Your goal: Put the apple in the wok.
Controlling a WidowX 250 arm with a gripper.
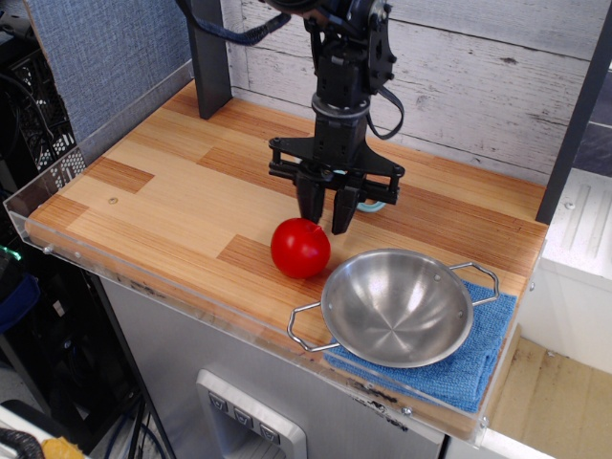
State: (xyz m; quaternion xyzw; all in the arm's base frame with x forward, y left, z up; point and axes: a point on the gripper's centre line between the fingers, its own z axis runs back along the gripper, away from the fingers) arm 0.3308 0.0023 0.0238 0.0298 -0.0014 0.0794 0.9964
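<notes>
The apple (300,248) is glossy red and lies on the wooden tabletop, just left of the wok. The wok (337,319) is a shiny steel bowl with two wire loop handles, and it sits empty on a blue cloth at the front right. My gripper (326,219) hangs just behind and above the apple, pointing down. Its black fingers (312,203) are drawn close together and hold nothing. The apple is free of the fingers and rests on the wood.
The blue cloth (478,365) lies under the wok at the table's front right corner. A dark post (209,57) stands at the back left. A clear acrylic lip (143,279) runs along the front and left edges. A white plank wall is behind.
</notes>
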